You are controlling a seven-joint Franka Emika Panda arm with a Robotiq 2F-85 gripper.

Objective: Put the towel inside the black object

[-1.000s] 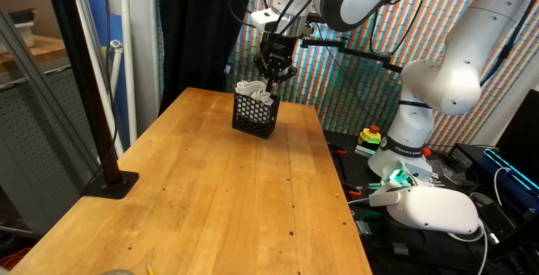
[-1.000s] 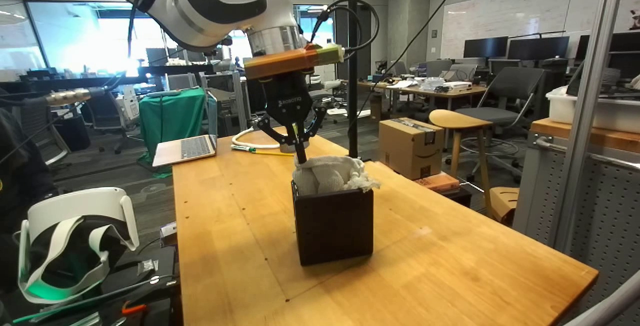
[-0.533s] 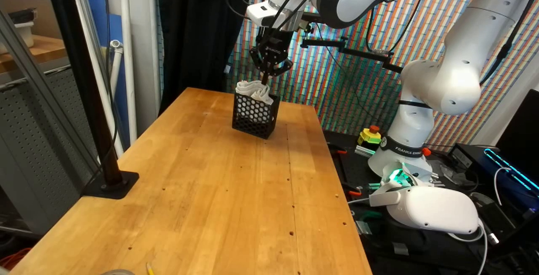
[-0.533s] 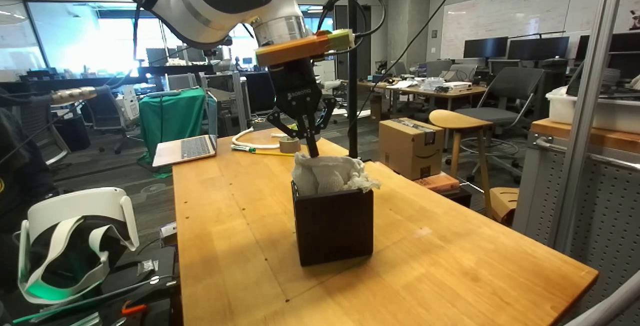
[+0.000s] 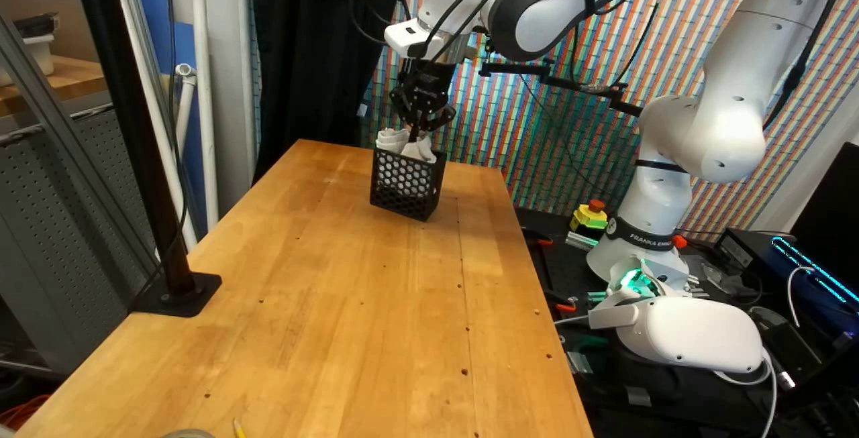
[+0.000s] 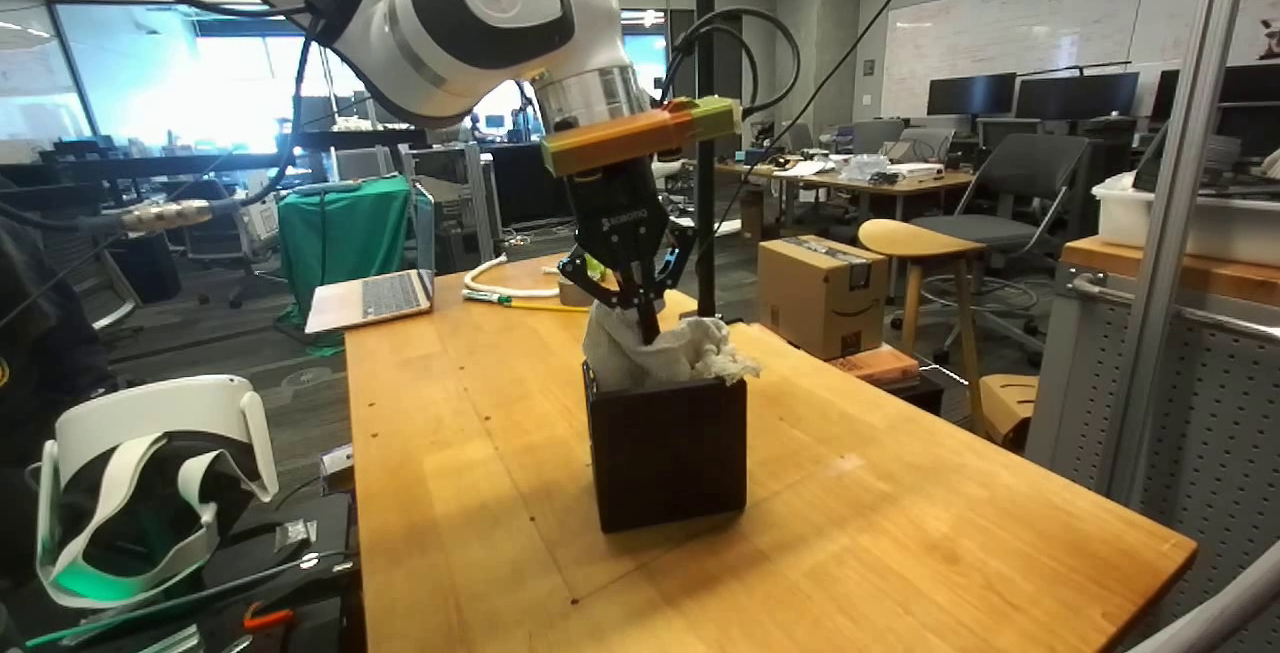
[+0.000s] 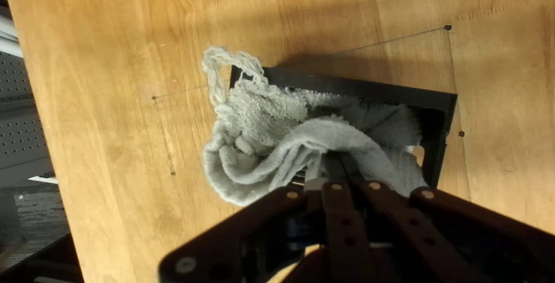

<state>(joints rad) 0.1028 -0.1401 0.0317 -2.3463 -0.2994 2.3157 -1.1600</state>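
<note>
Towel [image 7: 325, 132] bunched in the black basket [image 7: 347, 86], end effector [image 7: 341, 161] pressed into its folds

In an exterior view, the basket stands upright near the far end of the wooden tabletop [image 5: 335, 277], pale cloth showing through its honeycomb side. Above the rim, at 12 o'clock, the towel rises in two humps, with the end effector's fingers [image 5: 414, 131] between them. From the basket, a black pole stand [image 5: 178, 297] is at 8 o'clock, a white headset [image 5: 694, 334] at 4 o'clock and a yellow button box [image 5: 588, 218] with a red top at 3 o'clock.

In an exterior view, the basket shows a plain dark side, and a laptop [image 6: 375, 301] is at 10 o'clock from it. The towel mounds above the rim, its frayed end over the edge at 1 o'clock. The end effector is tilted, its tips touching the cloth. A cardboard box [image 6: 820, 303] is between 1 and 2 o'clock, well apart.

In the wrist view, the end effector lies at 6 o'clock, its fingers pressed together, tips set in a fold of the towel. A stringy loop [image 7: 213, 81] reaches past the basket's corner at 10 o'clock, cloth bulges at 8 o'clock, and a dark gap shows at 3 o'clock.
</note>
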